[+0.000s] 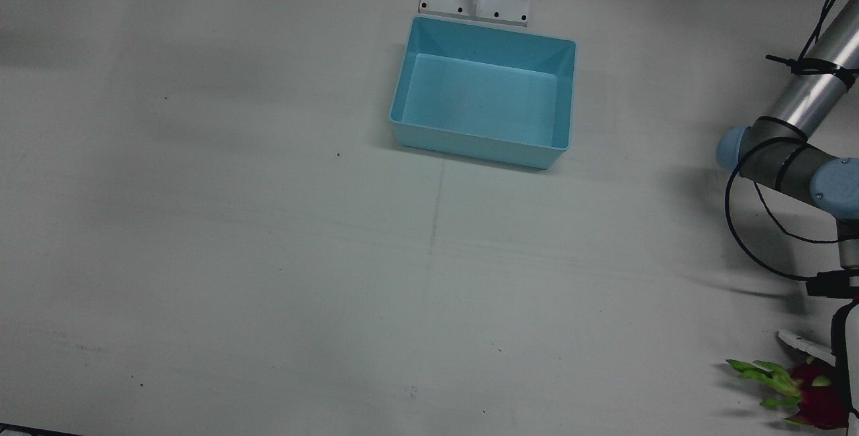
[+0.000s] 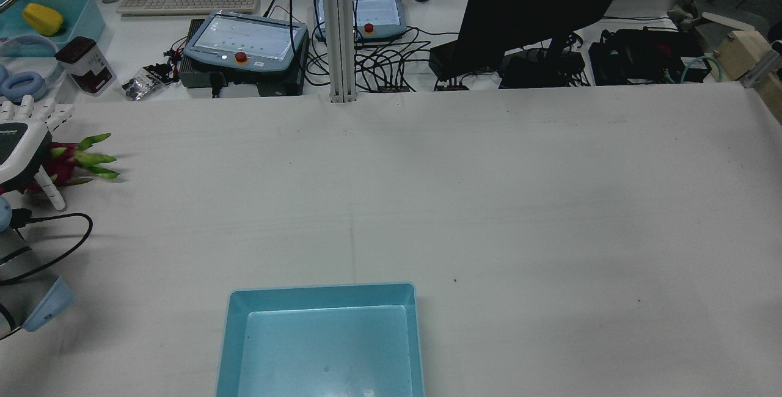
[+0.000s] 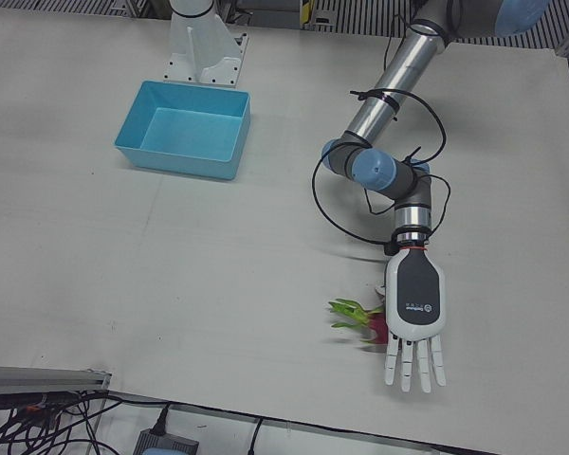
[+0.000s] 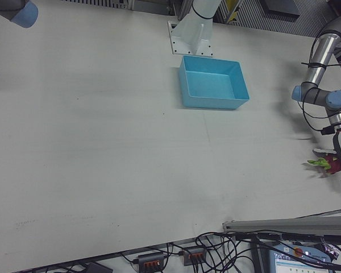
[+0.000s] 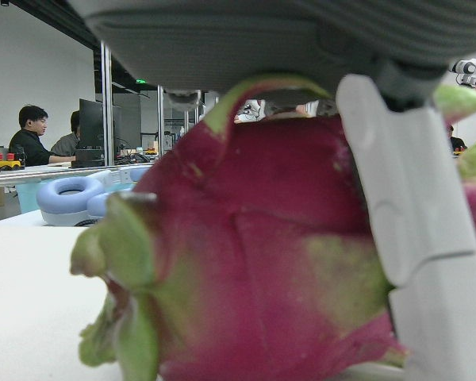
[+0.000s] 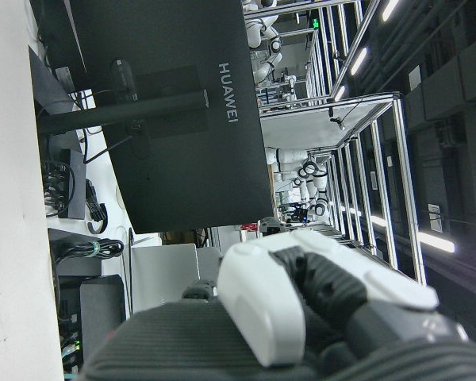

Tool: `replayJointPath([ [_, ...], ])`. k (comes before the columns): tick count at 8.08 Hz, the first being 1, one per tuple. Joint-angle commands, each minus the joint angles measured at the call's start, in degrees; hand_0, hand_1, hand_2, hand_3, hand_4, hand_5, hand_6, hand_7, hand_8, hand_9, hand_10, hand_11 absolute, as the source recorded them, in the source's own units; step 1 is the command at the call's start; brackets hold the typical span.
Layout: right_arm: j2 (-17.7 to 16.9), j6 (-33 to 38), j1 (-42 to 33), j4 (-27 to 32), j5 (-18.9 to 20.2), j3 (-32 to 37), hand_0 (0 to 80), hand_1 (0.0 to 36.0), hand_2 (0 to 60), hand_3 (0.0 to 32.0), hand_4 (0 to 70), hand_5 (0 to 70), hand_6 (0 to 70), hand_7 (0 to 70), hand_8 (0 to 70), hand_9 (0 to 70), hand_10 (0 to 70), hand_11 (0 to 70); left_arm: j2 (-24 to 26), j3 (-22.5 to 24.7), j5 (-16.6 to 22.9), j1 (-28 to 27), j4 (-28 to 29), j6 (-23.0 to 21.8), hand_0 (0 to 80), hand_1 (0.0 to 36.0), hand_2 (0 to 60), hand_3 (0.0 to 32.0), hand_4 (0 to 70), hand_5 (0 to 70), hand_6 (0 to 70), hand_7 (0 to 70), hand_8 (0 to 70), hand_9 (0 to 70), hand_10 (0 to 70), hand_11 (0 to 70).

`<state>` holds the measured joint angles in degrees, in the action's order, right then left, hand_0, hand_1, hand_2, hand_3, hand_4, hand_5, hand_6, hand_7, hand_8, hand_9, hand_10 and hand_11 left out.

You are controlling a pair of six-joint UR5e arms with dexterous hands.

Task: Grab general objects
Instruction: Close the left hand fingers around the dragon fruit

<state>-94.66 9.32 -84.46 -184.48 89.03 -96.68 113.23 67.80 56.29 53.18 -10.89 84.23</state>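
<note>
A magenta dragon fruit [image 3: 368,320] with green scales lies on the white table near the operators' edge, in front of my left arm. It also shows in the rear view [image 2: 67,162], the front view [image 1: 815,396] and the right-front view [image 4: 328,165]. My left hand [image 3: 414,305] lies palm down right over the fruit with its fingers [image 3: 417,360] stretched straight and apart, so it is open. In the left hand view the fruit [image 5: 246,262] fills the frame under the palm, with one white finger [image 5: 412,238] beside it. My right hand [image 6: 301,317] shows only in its own view, and its pose is unclear.
An empty light blue bin [image 1: 483,147] stands near the pedestal at the robot's side of the table, also seen in the rear view [image 2: 235,324]. The left arm's black cable [image 3: 327,204] loops above the table. Pendants, a keyboard and a monitor stand beyond the far edge.
</note>
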Motion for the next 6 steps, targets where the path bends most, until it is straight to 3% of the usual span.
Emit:
replayJointPath([
  [1, 0.0, 0.0, 0.0, 0.0, 0.0, 0.0, 0.0, 0.0, 0.0, 0.0, 0.0, 0.0, 0.0, 0.0, 0.0, 0.0, 0.0, 0.0, 0.15, -0.3, -0.31, -0.09, 0.43, 1.28, 47.7, 8.4, 7.3, 0.0, 25.6, 70.0, 35.6, 51.1, 21.5, 32.6, 7.0, 10.6],
  [2, 0.0, 0.0, 0.0, 0.0, 0.0, 0.0, 0.0, 0.0, 0.0, 0.0, 0.0, 0.0, 0.0, 0.0, 0.0, 0.0, 0.0, 0.0, 0.07, -0.3, -0.31, -0.09, 0.52, 1.37, 47.4, 7.8, 9.6, 0.0, 28.2, 70.0, 40.7, 58.6, 26.0, 39.1, 8.4, 12.5],
  [5, 0.0, 0.0, 0.0, 0.0, 0.0, 0.0, 0.0, 0.0, 0.0, 0.0, 0.0, 0.0, 0.0, 0.0, 0.0, 0.0, 0.0, 0.0, 0.24, -0.74, -1.0, -0.79, 1.04, 3.04, 47.7, 8.4, 8.9, 0.0, 26.7, 70.0, 39.1, 55.1, 23.7, 35.5, 7.7, 11.6],
  [6, 0.0, 0.0, 0.0, 0.0, 0.0, 0.0, 0.0, 0.0, 0.0, 0.0, 0.0, 0.0, 0.0, 0.0, 0.0, 0.0, 0.0, 0.0, 0.24, -0.39, -3.27, -1.14, 0.61, 2.96, 47.7, 8.9, 9.4, 0.0, 26.0, 70.0, 37.9, 52.6, 22.0, 33.0, 7.2, 10.9],
])
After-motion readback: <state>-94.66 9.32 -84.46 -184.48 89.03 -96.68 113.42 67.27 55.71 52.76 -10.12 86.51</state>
